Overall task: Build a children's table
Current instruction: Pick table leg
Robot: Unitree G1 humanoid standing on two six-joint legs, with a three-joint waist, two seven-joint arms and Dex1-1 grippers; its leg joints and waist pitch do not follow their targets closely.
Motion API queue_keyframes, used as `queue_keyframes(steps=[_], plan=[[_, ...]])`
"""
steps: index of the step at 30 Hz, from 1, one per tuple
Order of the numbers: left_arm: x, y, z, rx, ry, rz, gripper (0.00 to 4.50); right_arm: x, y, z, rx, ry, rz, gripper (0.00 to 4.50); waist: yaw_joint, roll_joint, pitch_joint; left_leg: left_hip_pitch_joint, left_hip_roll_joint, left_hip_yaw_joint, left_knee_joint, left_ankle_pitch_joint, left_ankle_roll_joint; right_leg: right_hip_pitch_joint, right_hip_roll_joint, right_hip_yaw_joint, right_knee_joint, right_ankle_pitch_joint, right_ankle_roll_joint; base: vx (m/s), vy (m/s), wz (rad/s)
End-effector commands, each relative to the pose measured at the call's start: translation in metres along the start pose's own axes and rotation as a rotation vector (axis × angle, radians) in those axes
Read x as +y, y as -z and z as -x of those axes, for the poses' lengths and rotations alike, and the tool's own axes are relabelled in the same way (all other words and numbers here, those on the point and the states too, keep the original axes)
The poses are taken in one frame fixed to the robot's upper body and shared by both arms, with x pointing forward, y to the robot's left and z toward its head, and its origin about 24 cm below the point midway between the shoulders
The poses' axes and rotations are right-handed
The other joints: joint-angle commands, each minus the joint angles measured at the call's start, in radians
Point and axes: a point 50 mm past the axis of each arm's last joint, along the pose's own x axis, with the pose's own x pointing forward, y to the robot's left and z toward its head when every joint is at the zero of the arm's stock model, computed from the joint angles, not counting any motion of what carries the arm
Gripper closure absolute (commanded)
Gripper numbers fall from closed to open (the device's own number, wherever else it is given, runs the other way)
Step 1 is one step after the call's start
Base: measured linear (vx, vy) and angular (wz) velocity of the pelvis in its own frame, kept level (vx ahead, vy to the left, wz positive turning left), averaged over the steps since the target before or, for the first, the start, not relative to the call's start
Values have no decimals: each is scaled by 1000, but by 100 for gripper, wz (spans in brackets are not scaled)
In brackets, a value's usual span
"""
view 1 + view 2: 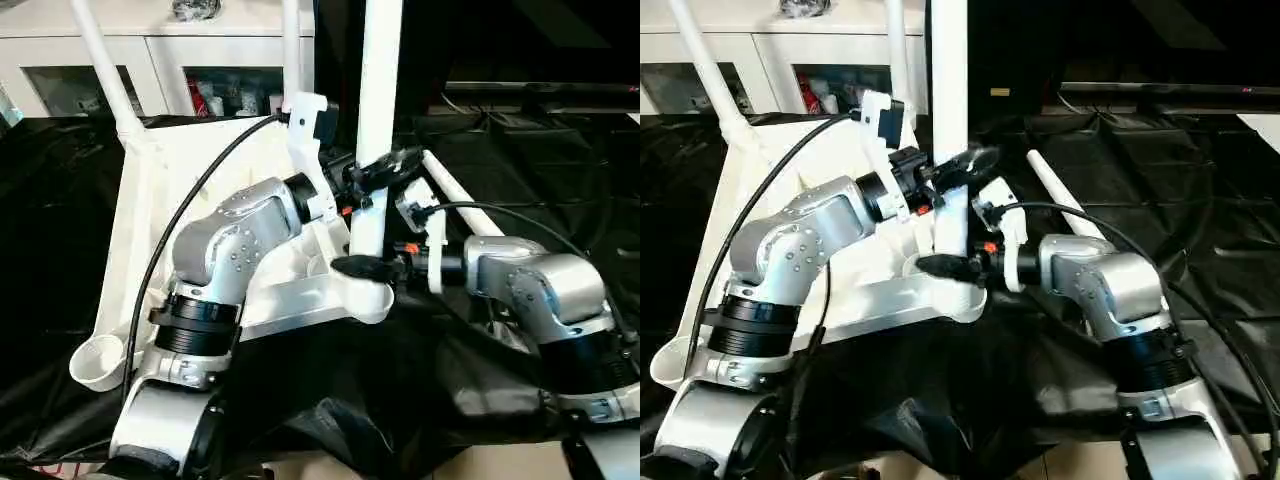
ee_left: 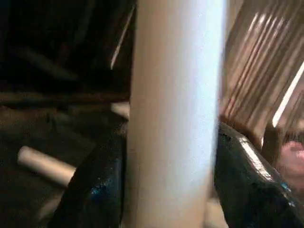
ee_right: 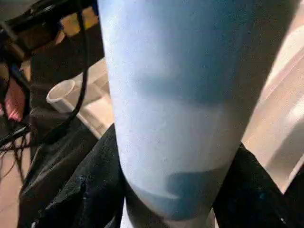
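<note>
Closest to me, the empty round corner socket (image 1: 98, 362) of the white plastic rectangular tabletop (image 1: 160, 240) hangs over the black plastic sheet (image 1: 400, 390), ribbed underside up, which makes sense since the legs plug in from that side. Just behind it the right claw (image 1: 362, 267) has its black fingers clamped low on the upright long white tube leg (image 1: 378, 110), right above the near-right socket (image 1: 372, 298), probably to steer the end in. The left claw (image 1: 385, 167) grips the same leg higher up, likely keeping it plumb. One spare white tube leg (image 1: 460, 195) lies on the sheet beyond. Two more legs (image 1: 105, 75) already stand in the far corners, with the white glass-door cabinet (image 1: 160, 60) behind.
</note>
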Motion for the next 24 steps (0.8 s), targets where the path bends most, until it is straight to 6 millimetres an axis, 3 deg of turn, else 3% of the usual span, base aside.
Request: queue_keyframes(steps=[1, 4, 8, 11, 12, 13, 14, 21, 24], plan=[[-13, -21, -1, -161, 89, -17, 173, -10, 0, 3, -47, 87, -19, 259, 3, -13, -85, 5, 9, 5, -56, -91, 29, 73, -45, 43, -63, -131, -193, 0, 0, 0], [-10, -32, 4, -219, 83, 0, 173, -13, -9, 2, -184, 147, -24, 259, 2, -10, -84, 8, 10, 5, -59, -109, 24, 70, -45, 42, -64, -142, -201, 0, 0, 0], [-3, -34, 12, -190, 67, -9, 173, -17, -11, 3, -237, 204, -14, 259, 0, -6, -84, 12, 9, 3, -61, -113, 21, 69, -39, 41, -63, -153, -176, 0, 0, 0], [3, -13, 30, 50, 105, -177, 173, -24, -6, 9, -231, 312, 27, 259, -3, -6, -82, 14, 10, 3, -65, -113, 11, 67, -38, 42, -63, -170, -152, 0, 0, 0], [7, 3, 41, 198, 121, -260, 173, -27, -3, 13, -219, 357, 41, 259, -3, -4, -83, 14, 11, 0, -67, -102, 9, 66, -39, 43, -61, -166, -140, 0, 0, 0], [7, 3, 41, 198, 121, -260, 173, -27, -3, 13, -219, 357, 41, 259, -3, -4, -83, 14, 11, 0, -67, -102, 9, 66, -39, 43, -61, -166, -140, 0, 0, 0], [10, 23, 57, 360, 147, -308, 173, -29, 0, 16, -216, 395, 41, 259, -6, -5, -84, 16, 11, 2, -66, -92, 2, 66, -39, 45, -57, -144, -146, 0, 0, 0], [14, 69, 93, 682, 197, -330, 173, -26, 7, 19, -210, 428, 67, 259, -9, 5, -77, 20, 10, 4, -73, -179, -24, 60, -39, 48, -63, -206, -146, 0, 0, 0], [18, 81, 102, 758, 177, -354, 207, -24, 9, 18, -207, 429, 69, 259, -16, 6, -73, 21, 10, 3, -77, -210, -33, 60, -39, 48, -71, -247, -133, 0, 0, 0]])
